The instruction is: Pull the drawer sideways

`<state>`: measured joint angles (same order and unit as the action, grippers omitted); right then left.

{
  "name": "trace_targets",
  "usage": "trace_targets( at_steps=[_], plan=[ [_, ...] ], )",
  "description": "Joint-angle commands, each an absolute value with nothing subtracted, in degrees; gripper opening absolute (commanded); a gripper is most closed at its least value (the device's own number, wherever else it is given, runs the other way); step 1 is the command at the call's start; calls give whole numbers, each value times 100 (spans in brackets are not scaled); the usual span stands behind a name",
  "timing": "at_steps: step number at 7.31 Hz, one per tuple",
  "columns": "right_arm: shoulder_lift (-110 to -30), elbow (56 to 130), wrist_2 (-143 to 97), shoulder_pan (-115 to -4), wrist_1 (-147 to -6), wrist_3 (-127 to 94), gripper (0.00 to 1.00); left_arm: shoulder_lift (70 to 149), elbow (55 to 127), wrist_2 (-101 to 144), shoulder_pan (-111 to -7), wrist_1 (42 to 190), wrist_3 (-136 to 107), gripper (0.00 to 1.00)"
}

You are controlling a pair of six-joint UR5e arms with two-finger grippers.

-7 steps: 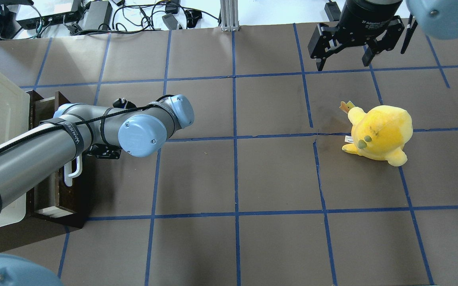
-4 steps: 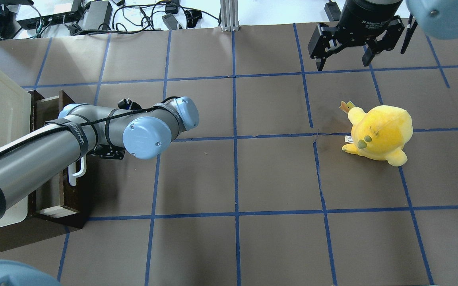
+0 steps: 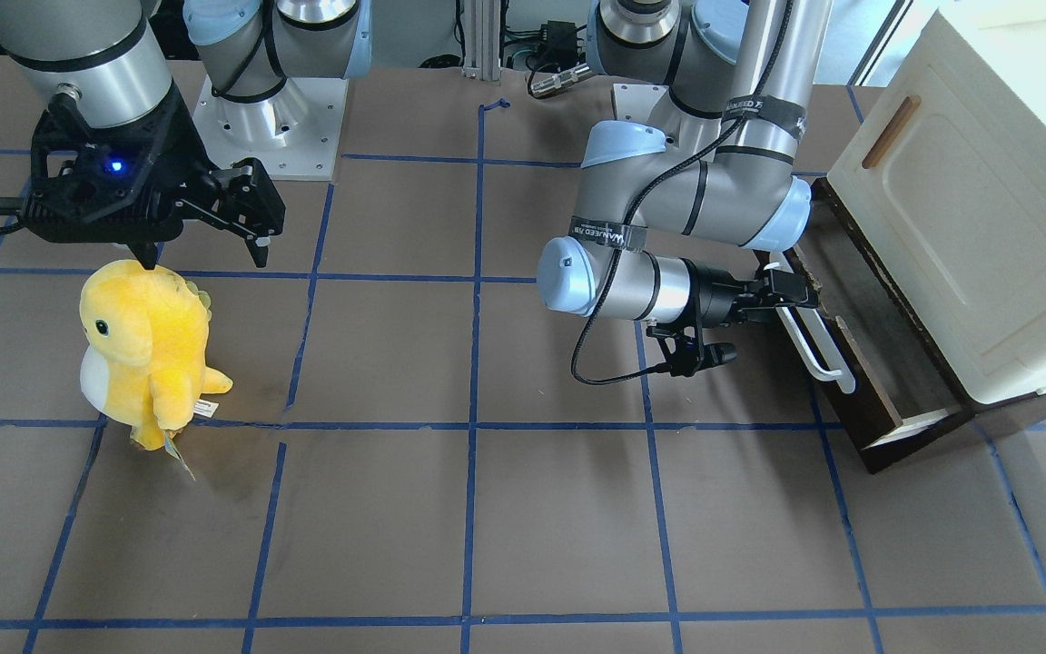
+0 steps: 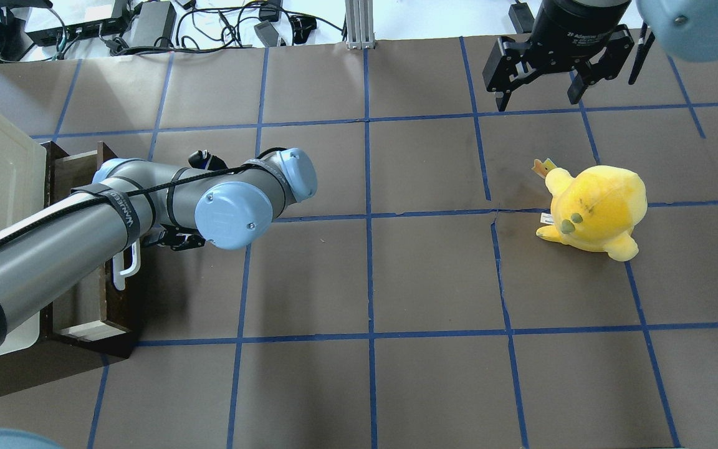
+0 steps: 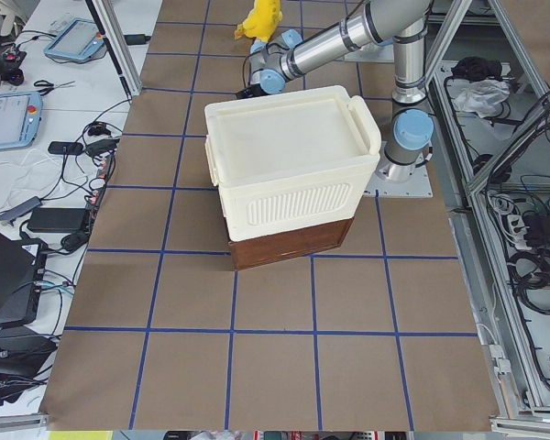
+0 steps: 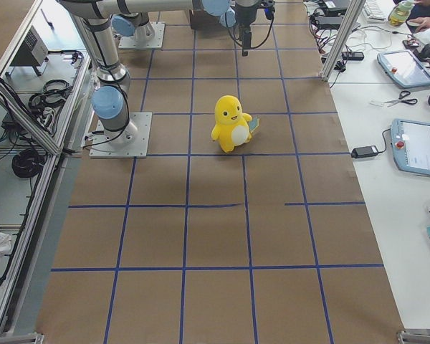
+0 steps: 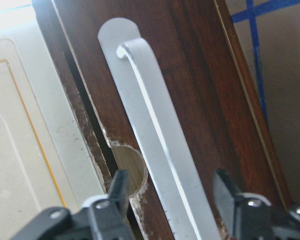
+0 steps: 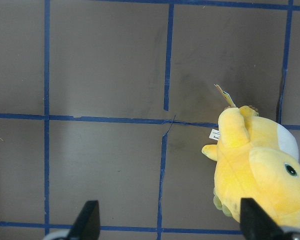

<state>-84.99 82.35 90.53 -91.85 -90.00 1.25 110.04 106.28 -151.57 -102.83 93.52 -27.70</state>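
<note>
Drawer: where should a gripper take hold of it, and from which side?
Take the white bar handle near its middle, coming in from the front, square to the drawer face. The bar stands off the dark panel, so it can be straddled across its thin width; the cream cabinet blocks the back. The left gripper sits that way now, jaws open.

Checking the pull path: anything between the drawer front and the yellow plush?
Overhead view: only bare table between drawer and plush, with the left arm overhead.
</note>
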Motion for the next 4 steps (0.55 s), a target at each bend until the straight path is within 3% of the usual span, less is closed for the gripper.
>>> trace_targets(
  at_steps=[1,4],
  plan=[
    [-8499,8235,9053,-9185,-9000,123,100,10524,10005,-14025,-10345,9378,-1660,100],
    [-8499,8235,9053,-9185,-9000,123,100,9505,9467,-12389,-10318,9465,-747,100]
  ],
)
